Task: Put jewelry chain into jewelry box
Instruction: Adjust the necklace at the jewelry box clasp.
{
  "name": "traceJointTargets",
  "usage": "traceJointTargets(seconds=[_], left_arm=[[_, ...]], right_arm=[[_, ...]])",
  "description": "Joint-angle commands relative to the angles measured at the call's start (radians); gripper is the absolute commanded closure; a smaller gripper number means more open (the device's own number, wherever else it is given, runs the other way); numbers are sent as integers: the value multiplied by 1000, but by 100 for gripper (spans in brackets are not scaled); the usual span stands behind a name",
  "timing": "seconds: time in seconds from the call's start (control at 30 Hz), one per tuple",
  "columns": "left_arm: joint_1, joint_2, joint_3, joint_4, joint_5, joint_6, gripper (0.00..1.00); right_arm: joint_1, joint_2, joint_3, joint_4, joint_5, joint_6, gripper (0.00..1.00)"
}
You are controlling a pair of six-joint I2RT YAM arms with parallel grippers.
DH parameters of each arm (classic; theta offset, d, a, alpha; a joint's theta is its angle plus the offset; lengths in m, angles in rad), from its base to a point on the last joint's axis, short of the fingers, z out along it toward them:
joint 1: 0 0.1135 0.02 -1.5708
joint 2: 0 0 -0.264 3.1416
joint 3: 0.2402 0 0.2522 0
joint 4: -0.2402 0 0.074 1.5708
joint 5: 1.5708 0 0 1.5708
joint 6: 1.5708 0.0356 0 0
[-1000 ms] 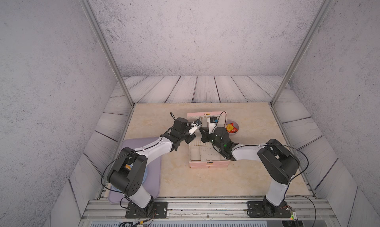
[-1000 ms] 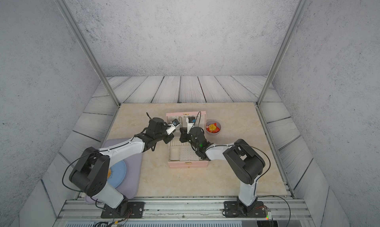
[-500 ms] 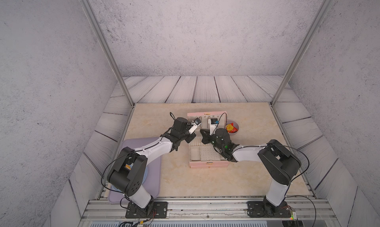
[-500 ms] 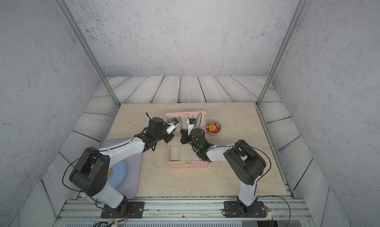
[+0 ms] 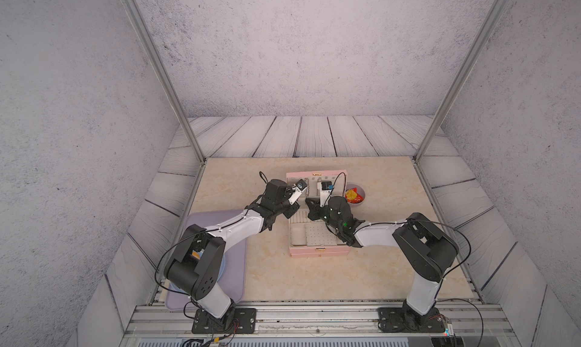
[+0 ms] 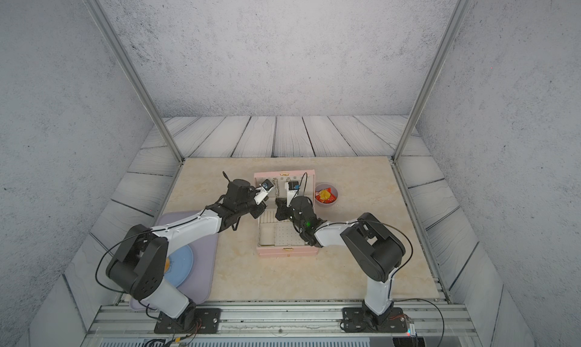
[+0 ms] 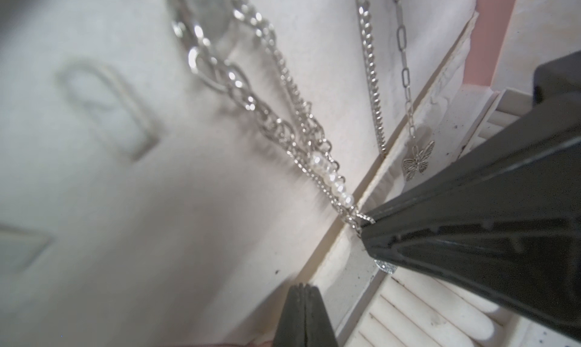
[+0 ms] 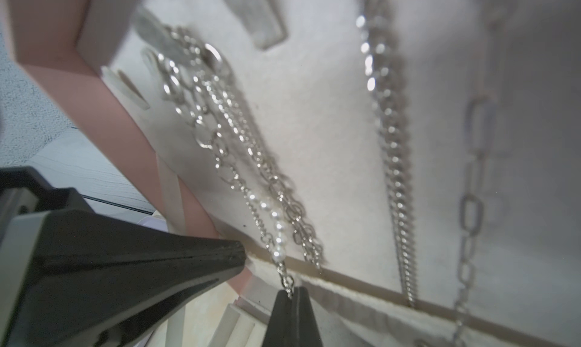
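Observation:
The pale pink jewelry box (image 5: 319, 251) (image 6: 287, 252) stands open, its lid upright. The chunky silvery jewelry chain (image 5: 309, 191) (image 6: 276, 188) (image 7: 239, 87) (image 8: 201, 131) hangs from a hook in the cream lid, with a few pearl beads near its lower end. My right gripper (image 8: 290, 293) (image 5: 308, 201) (image 7: 364, 227) is shut on that lower end at the lid's bottom edge. My left gripper (image 7: 303, 287) (image 5: 296, 205) (image 8: 242, 254) is shut with nothing in it, beside the lid's lower left corner.
A curb chain (image 7: 374, 87) and a thin necklace with a butterfly pendant (image 7: 416, 163) hang further along the lid. A grey bowl (image 5: 361, 191) holding a red and yellow packet stands right of the box. A lilac mat (image 5: 234, 266) with a blue plate (image 6: 185, 260) lies at the front left.
The right wrist has shifted only slightly over the box, still holding the chain's end. The left arm has hardly moved. Both grippers stay shut.

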Motion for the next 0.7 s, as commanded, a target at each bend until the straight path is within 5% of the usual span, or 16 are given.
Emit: traceJointTargets(seconds=[0.0,0.67], left_arm=[[2,8,19,7,1,-15,100],[2,7,19,5,2,-16,100]], right_arm=[[5,21,22,-18,-14,-7,100],[6,34,33,-28,-16,-8,99]])
